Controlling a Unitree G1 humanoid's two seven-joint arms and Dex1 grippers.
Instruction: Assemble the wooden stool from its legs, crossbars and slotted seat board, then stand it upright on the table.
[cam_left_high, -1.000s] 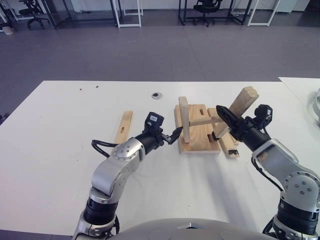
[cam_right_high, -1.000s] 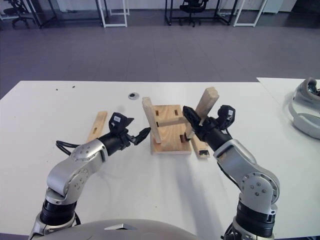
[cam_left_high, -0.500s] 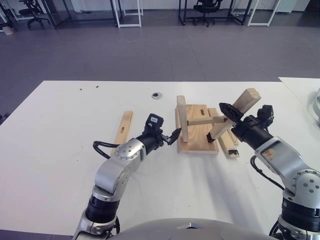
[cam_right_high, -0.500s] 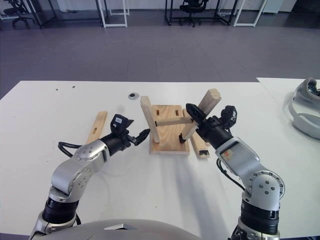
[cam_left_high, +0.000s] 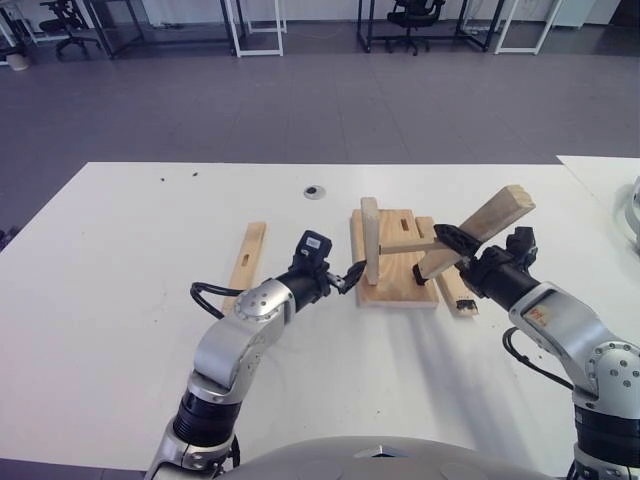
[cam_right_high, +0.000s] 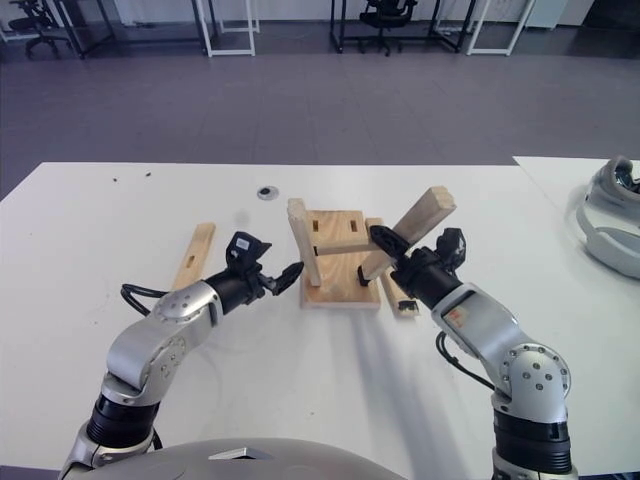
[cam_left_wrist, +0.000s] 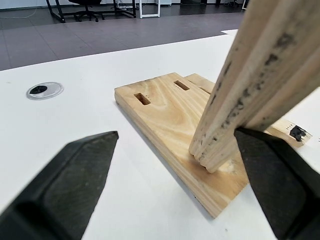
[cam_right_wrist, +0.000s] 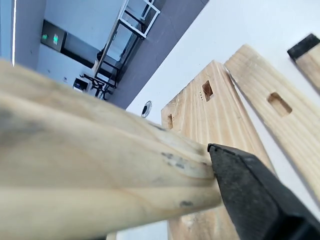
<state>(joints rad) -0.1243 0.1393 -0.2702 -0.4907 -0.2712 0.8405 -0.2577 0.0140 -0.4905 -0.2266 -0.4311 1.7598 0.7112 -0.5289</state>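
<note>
Right gripper (cam_left_high: 436, 252): clenching the tilted leg (cam_left_high: 495, 212) near its low end, over the right edge of the board (cam_left_high: 395, 287).
Tilted leg: leaning up and to the right, with its foot sitting just above the board.
Crossbar (cam_left_high: 405, 243): running level from the upright leg (cam_left_high: 370, 238) toward the tilted leg.
Left gripper (cam_left_high: 348, 275): spread open beside the upright leg's base, not gripping it.
Board: lying flat at mid-desk (cam_left_high: 120, 260).
Technique: likely swinging the tilted leg further to the right slowly, pivoting at its foot, while the left gripper is bracing the upright leg so the crossbar isn't levering it out.
</note>
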